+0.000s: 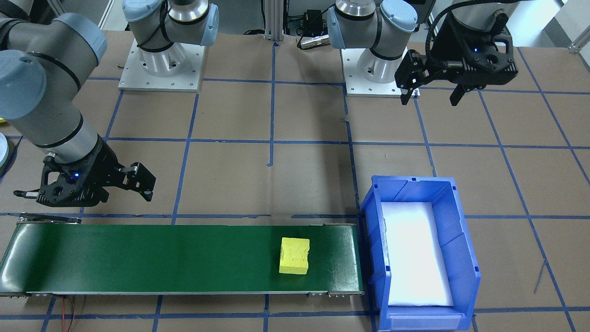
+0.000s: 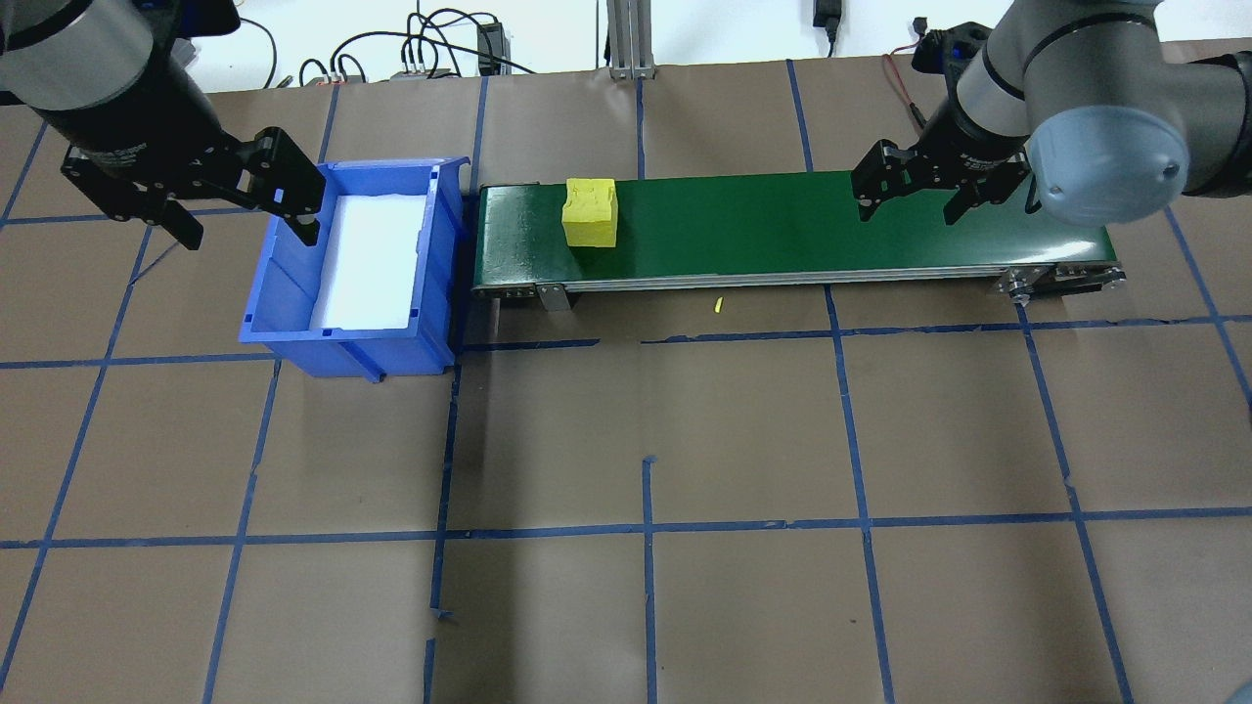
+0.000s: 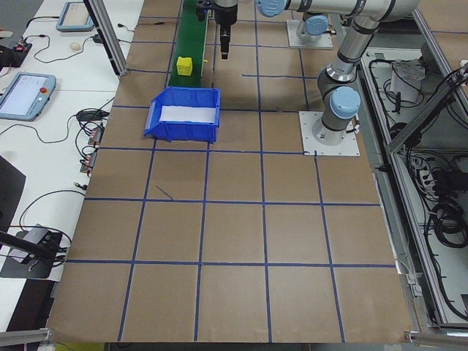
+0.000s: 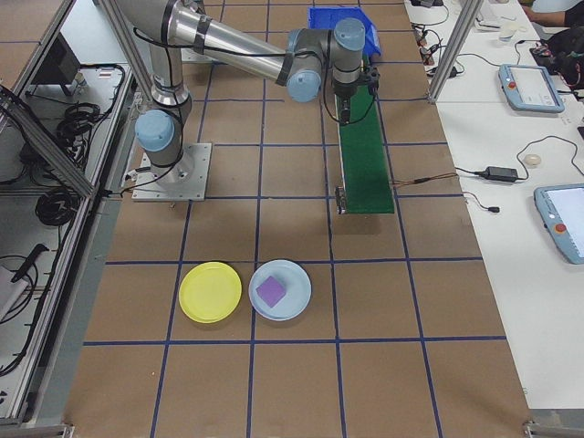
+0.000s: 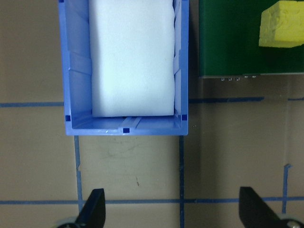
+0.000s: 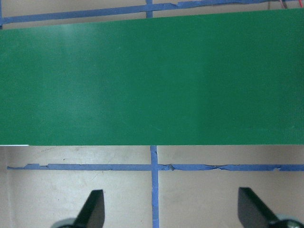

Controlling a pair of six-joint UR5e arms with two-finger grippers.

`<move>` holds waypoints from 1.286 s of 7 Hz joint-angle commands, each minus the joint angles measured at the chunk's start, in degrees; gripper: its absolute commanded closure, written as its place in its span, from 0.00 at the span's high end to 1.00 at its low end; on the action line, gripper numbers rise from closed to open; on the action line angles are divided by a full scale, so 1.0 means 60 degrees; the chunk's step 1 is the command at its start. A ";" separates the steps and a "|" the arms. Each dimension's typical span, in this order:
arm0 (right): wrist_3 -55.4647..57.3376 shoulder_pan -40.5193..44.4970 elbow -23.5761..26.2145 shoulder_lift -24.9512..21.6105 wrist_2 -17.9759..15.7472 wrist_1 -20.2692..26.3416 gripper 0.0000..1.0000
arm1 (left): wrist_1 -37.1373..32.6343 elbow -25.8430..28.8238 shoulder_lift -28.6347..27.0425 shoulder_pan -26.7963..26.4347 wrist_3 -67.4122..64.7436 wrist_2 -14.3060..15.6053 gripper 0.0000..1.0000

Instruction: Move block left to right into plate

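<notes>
The desk [image 2: 685, 440], papered brown and gridded in blue tape, carries everything here, and the layout reads as a relay line. One green conveyor belt [image 2: 782, 230] runs along its far side, seemingly there to ferry blocks between the two arms. One blue bin [image 2: 293, 293], lined with a white pad, sits touching the belt's end on the robot's left, probably to catch whatever rides off. Two plates lie well apart from the belt on the robot's right — a yellow plate [image 4: 210, 292], bare, and a pale blue plate [image 4: 292, 278] bearing one purple block [image 4: 271, 291]. One yellow block [image 2: 590, 211], the thing to move, rests on the belt near the bin end, untouched. The left gripper [image 2: 240, 210] hangs beside the bin, fingers spread wide and holding nothing; the right gripper [image 2: 905, 196] hovers over the belt's opposite end, likewise wide apart and unloaded — each looks posted at its own station.
</notes>
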 commanded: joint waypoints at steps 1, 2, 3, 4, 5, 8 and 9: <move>-0.0019 0.0167 -0.0009 -0.0185 -0.0069 0.0085 1.00 | -0.0191 -0.0016 0.0213 -0.0012 -0.0051 -0.0057 1.00; -0.0005 0.0342 -0.0024 -0.0185 -0.0039 0.0041 1.00 | -0.0191 -0.0073 0.0126 -0.0114 -0.0240 -0.0087 1.00; 0.0053 0.0518 -0.0024 -0.0185 0.0165 -0.0047 1.00 | -0.0191 -0.0117 0.0155 -0.0245 -0.0141 -0.0001 1.00; 0.0126 0.0520 -0.0082 -0.0185 0.0428 -0.0062 1.00 | -0.0205 -0.0118 0.0140 -0.0261 -0.0241 0.0000 1.00; 0.0562 0.0592 -0.0155 -0.0185 0.0923 -0.0062 1.00 | -0.0104 -0.0060 0.0053 -0.0261 -0.0271 -0.0014 1.00; 0.1194 0.0710 -0.0258 0.0602 0.2129 -0.1153 1.00 | -0.0161 0.0263 -0.0080 -0.0013 -0.0096 -0.0014 1.00; 0.1225 0.0725 -0.0447 0.1056 0.2739 -0.1552 1.00 | -0.0074 0.0292 -0.0341 -0.0099 -0.0270 -0.0072 1.00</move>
